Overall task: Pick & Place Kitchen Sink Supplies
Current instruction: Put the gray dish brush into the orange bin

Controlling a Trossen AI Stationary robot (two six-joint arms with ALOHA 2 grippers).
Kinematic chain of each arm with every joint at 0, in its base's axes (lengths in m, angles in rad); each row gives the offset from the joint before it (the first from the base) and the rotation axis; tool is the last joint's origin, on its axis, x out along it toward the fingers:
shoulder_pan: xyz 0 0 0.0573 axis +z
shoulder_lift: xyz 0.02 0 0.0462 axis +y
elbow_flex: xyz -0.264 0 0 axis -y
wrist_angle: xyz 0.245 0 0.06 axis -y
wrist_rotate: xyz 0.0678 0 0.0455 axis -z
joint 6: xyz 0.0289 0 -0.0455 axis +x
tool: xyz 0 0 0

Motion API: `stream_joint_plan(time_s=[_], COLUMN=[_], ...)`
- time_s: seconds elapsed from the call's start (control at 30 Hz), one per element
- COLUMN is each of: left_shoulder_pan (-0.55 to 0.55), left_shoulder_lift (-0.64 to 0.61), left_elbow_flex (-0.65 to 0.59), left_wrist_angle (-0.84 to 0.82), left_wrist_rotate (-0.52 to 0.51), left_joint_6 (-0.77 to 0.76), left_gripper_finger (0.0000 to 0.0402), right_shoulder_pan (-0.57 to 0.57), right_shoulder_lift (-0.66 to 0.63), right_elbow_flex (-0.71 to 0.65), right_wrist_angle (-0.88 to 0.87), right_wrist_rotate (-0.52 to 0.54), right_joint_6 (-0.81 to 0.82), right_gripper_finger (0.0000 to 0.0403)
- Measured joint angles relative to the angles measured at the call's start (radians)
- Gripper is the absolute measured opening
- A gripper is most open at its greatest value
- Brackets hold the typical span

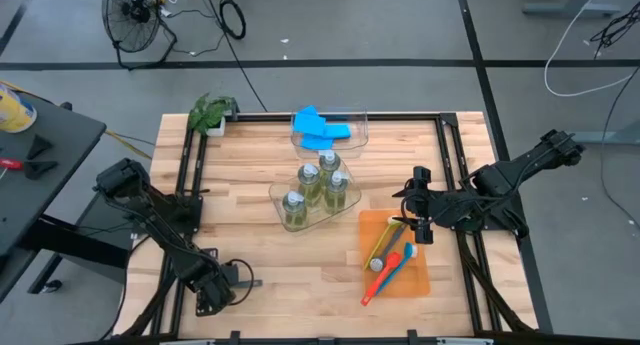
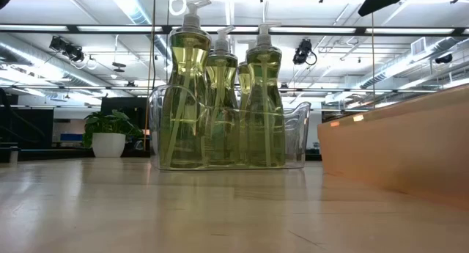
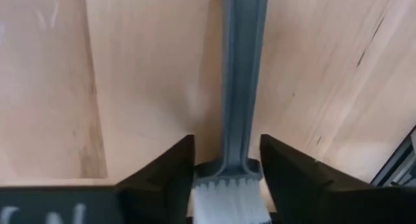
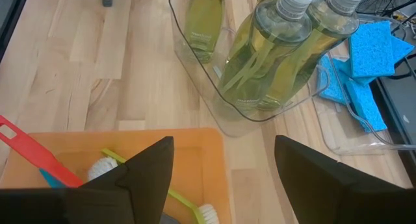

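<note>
Butcher-block counter (image 1: 250,235) filled the middle of the overhead view. Most sorting looked done: four pump bottles (image 1: 317,188) stood in the middle clear bin (image 1: 277,195), blue sponges (image 1: 320,126) lay in the bin at twelve o'clock, and red, blue and yellow-green brushes (image 1: 388,260) lay in the orange tray (image 1: 415,281) at four o'clock. One dark grey brush (image 3: 242,81) remained on the counter, at seven o'clock. The left hand (image 3: 227,169) straddled it, fingers partly open and close on either side of its neck, probably not yet clamped. The right hand (image 4: 224,178) hung partly open and empty over the tray.
</note>
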Motion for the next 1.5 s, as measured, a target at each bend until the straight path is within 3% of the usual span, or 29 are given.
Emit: stream_joint_plan(time_s=[0.53, 0.77, 1.03, 1.3, 1.5], left_shoulder_pan=[0.000, 0.007, 0.055, 0.141, 0.254], left_shoulder_lift=[0.000, 0.000, 0.000, -0.002, -0.002], left_elbow_flex=[0.003, 0.049, 0.172, 0.367, 0.510], left_wrist_angle=[0.007, 0.005, -0.069, -0.227, -0.243], left_wrist_rotate=[0.080, 0.081, 0.014, -0.129, -0.178], left_joint_6=[0.000, 0.001, 0.061, 0.223, 0.379], left_gripper_finger=[0.0053, 0.0059, 0.0052, 0.0060, 0.0056], right_shoulder_pan=[0.000, 0.000, 0.000, 0.000, 0.000], right_shoulder_lift=[0.000, 0.000, 0.000, 0.000, 0.000], right_elbow_flex=[0.000, 0.000, 0.000, 0.000, 0.000], right_wrist_angle=[0.001, 0.001, 0.002, 0.003, 0.003], right_wrist_rotate=[0.000, 0.000, 0.000, 0.000, -0.014], right_joint_6=[-0.012, -0.023, -0.023, -0.018, -0.018], right_gripper_finger=[0.0267, 0.0267, 0.0267, 0.0267, 0.0267])
